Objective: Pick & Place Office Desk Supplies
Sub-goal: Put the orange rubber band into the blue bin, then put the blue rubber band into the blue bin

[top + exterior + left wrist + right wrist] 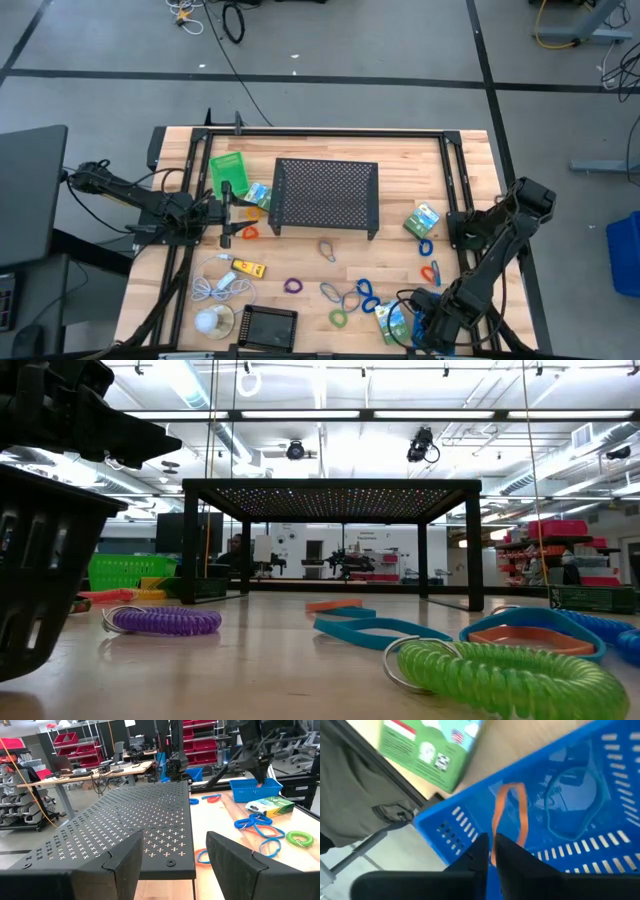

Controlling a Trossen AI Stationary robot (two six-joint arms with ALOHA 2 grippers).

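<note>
Pinching an orange loop [510, 815] in the right tool [492, 851], over the blue tray [580, 805] at the surface's [400, 270] five o'clock corner, apparently just inside it. Left tool [172, 862] spread, idling at nine o'clock.

Two dark jointed arms, black cabling, matte black angular fingers [125, 865]
</note>
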